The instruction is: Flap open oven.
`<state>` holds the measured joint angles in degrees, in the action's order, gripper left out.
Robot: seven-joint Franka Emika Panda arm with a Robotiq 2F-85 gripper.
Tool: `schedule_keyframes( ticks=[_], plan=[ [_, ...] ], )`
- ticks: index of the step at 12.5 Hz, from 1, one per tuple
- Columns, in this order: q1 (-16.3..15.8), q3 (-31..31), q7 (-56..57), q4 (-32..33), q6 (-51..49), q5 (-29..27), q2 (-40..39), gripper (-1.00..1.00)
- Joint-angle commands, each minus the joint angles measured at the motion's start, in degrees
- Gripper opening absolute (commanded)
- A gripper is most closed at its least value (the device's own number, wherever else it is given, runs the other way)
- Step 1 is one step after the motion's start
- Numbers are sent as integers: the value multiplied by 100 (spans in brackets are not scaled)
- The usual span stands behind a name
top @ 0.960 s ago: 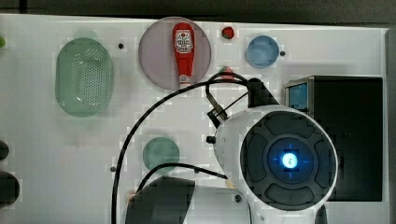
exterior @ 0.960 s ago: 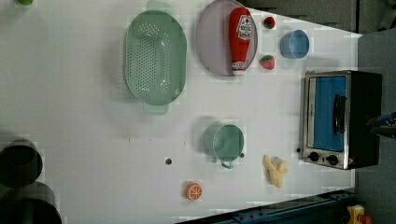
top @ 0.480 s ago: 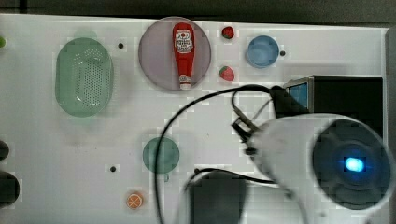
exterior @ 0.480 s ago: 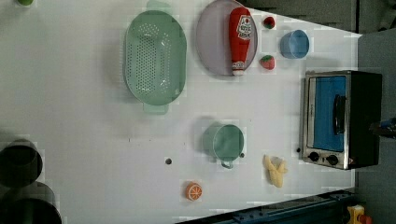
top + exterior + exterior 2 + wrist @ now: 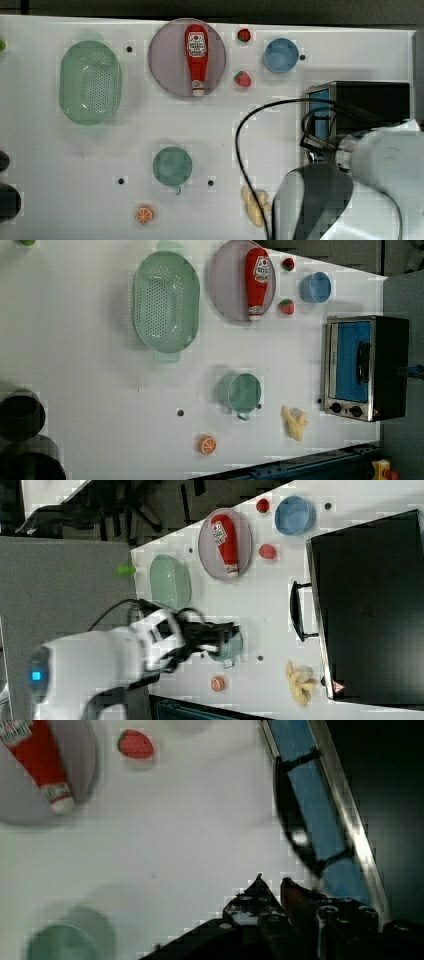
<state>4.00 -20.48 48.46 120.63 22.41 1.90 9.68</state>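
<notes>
Colander: pale green, perforated, near the bench's left end in the top view.
Mug: green, mid-bench, toward the near edge; an orange slice lies beside it at that edge.
Plate: grey, by the far edge, carrying a red ketchup bottle with its cap toward mid-bench.
Strawberries: one at the far edge, one just off the plate's right rim.
Bowl: blue, far edge, right of the strawberries.
Banana pieces: near edge, left of the arm.
Oven: at the bench's right end in the top view; door shut, blue glass facing mid-bench, dark bar handle across it, two black knobs at one end.
Hand: fingers nearly pressed together, a thin gap between the tips, nothing between them; in the wrist view the tips sit just beside the handle's end, over bare bench.
</notes>
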Motion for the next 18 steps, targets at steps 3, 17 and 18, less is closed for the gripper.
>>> schedule_keyframes(
  ticks=[3, 17, 18],
  plan=[
    [66, -428, 2080, 349, 1122, 4, -586, -65],
    [-25, -382, 1986, 861, 2924, 232, -1811, -65],
    [-96, -375, 1826, 876, 2925, 446, -1809, -65]
  ],
)
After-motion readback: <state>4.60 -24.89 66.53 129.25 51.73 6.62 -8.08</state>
